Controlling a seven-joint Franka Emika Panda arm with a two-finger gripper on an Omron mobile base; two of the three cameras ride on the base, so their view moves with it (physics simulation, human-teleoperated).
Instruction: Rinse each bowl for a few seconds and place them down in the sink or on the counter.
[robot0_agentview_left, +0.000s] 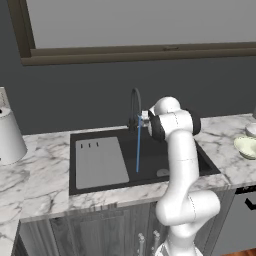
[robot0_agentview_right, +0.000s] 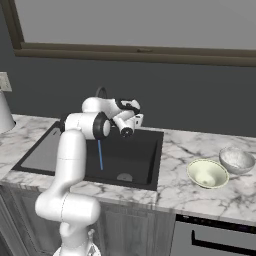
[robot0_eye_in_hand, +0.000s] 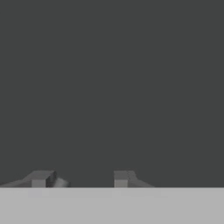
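Water runs from the dark gooseneck faucet (robot0_agentview_left: 135, 102) into the black rectangular sink (robot0_agentview_right: 135, 155). 2 small round bowls, 1 pale green-cream (robot0_agentview_right: 207, 173), 1 greyish-white (robot0_agentview_right: 237, 160), sit upright and touching on the white marble counter (robot0_agentview_right: 220, 197) right of the sink, apparently unrinsed. Two-finger gripper (robot0_eye_in_hand: 81, 178) faces the dark wall, fingers parted, grasping nothing. Both rinses remain.

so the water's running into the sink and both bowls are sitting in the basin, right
Not quite. The water is running into the sink, but the two bowls sit on the counter to the right of it, not in the basin. The right base view shows this.
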